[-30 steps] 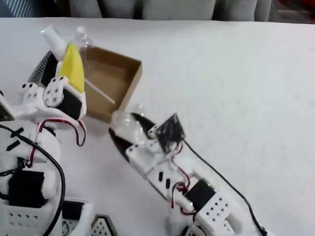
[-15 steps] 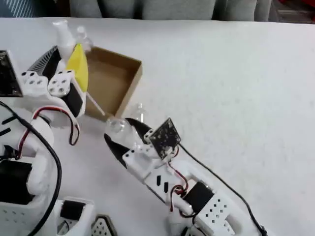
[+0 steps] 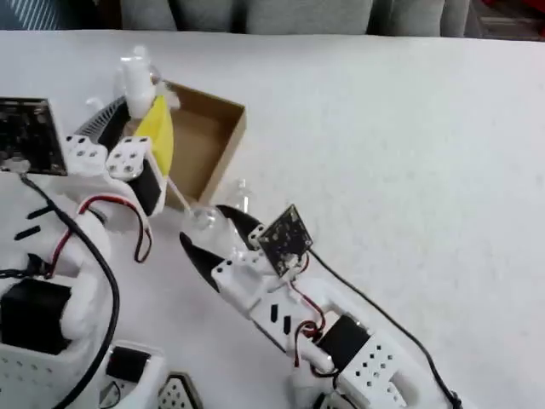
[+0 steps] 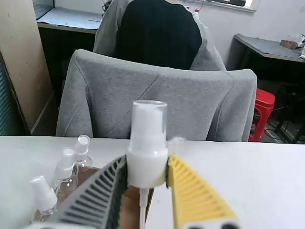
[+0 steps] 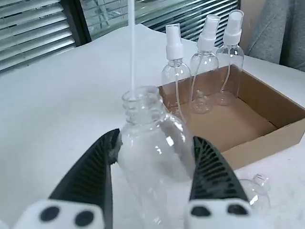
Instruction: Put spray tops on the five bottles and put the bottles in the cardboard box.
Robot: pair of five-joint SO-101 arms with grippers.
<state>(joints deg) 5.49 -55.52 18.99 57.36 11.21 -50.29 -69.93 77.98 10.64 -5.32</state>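
The left hand (image 3: 136, 104) is clamped on the spray top (image 4: 147, 152), held above the cardboard box (image 3: 223, 141). Its dip tube (image 5: 132, 47) hangs down to the mouth of the open bottle (image 5: 152, 152). The right hand (image 3: 204, 223) grips that bottle upright just beside the box (three capped ones already stand inside). Best, I judge, to keep the tube plumb over the neck, lower straight, then seat the top.

Uncapped bottle (image 5: 152, 143) upright near cardboard box (image 5: 281, 136); spray top (image 4: 147, 157) tube at neck; three capped bottles (image 5: 204, 62) inside.
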